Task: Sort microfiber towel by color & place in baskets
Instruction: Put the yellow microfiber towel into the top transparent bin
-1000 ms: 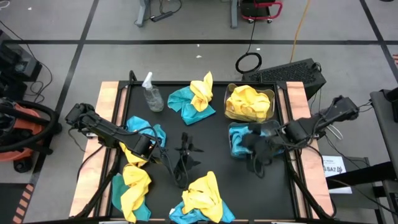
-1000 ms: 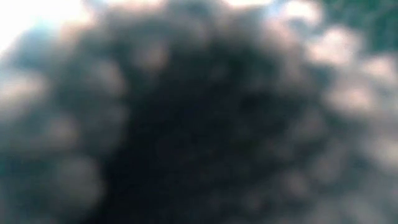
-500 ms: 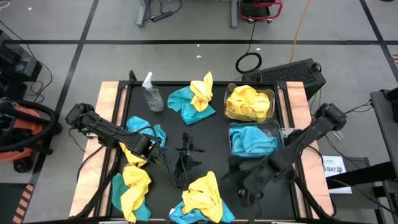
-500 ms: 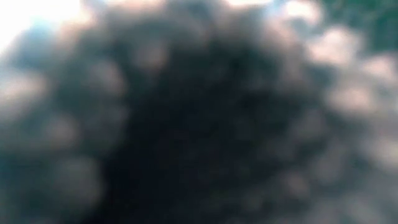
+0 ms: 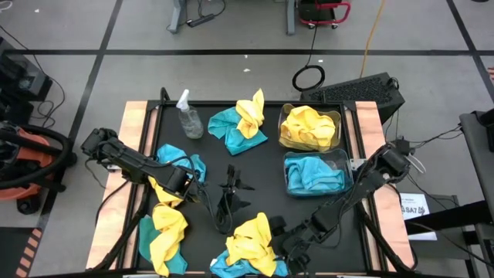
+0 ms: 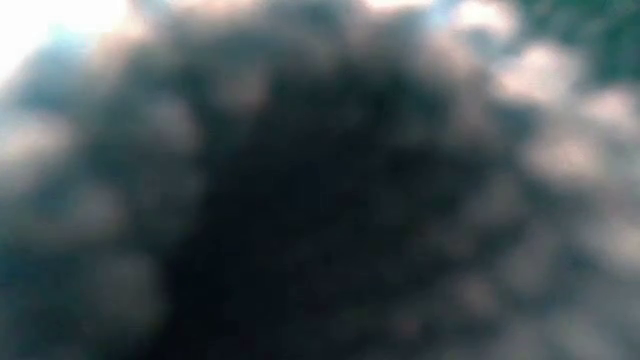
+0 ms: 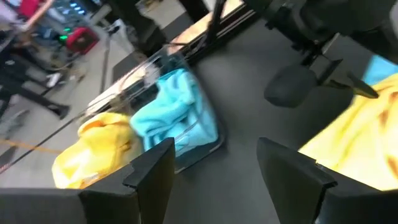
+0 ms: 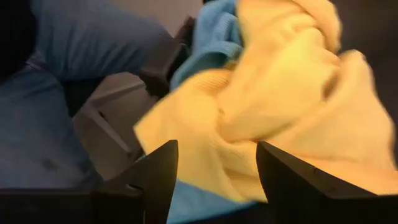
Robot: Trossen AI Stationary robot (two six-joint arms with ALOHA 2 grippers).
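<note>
The right claw (image 5: pixel 284 245) has left the baskets and swung across the table (image 5: pixel 262 166) to the yellow-and-teal towel pile (image 5: pixel 251 245) at the near edge. A second ago it hovered beside the teal basket (image 5: pixel 315 173). Now its fingers stand apart with nothing between them, the yellow cloth (image 8: pixel 273 118) bunched just ahead of them in the right wrist view. The left claw (image 5: pixel 202 194) has not moved: it sits near the table's middle, beside the teal towel (image 5: pixel 179 164) on the left, fingers parted and empty.

Measured from the teal basket, the yellow basket (image 5: pixel 310 127) stands touching it on the far side, heaped with bright yellow cloths. The teal basket itself holds crumpled blue-green cloth; its clear walls also show in the left wrist view (image 7: pixel 180 118). A mixed yellow and teal bundle (image 5: pixel 241 122) lies to the left of the yellow basket, with a clear spray bottle (image 5: pixel 188 116) farther left. Another yellow and teal pile (image 5: pixel 164 232) lies at the near-left corner. All the cloths look fuzzy, matte and loosely rumpled. The low view is wholly blurred.
</note>
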